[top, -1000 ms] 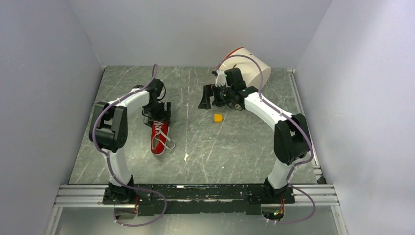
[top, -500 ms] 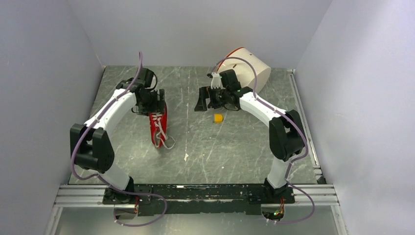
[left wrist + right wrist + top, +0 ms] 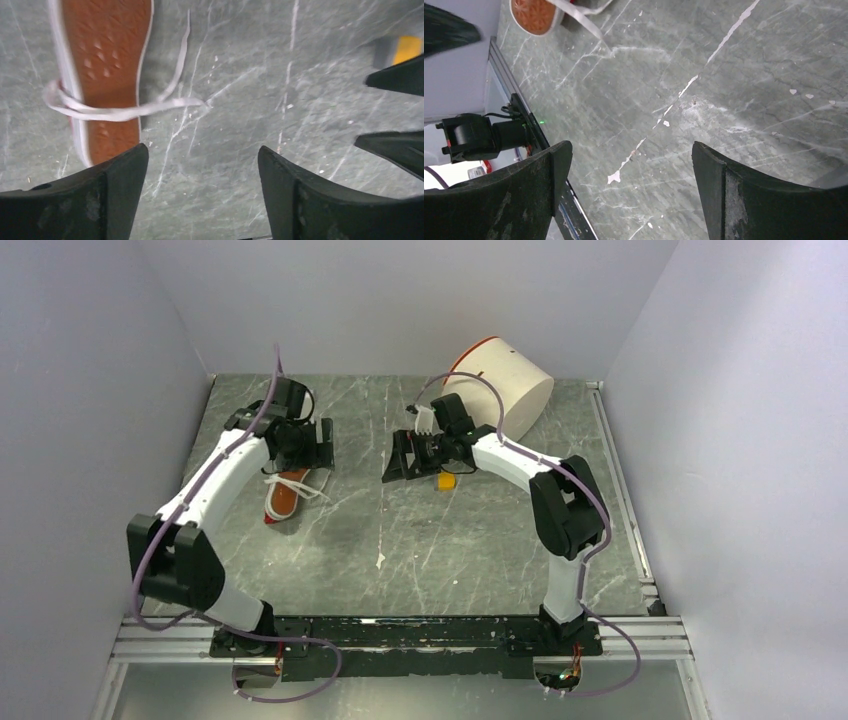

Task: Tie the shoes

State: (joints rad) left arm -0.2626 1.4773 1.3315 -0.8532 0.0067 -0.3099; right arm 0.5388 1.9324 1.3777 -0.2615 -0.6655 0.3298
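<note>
Sneaker lies sole-up, upper hidden; open table to its right. Left gripper and right gripper hover there, jaws apart.

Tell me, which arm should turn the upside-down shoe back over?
Left. The left gripper, open, hangs right beside the sneaker, which lies sole up. The right gripper, also open, is farther away, near the yellow block.
</note>
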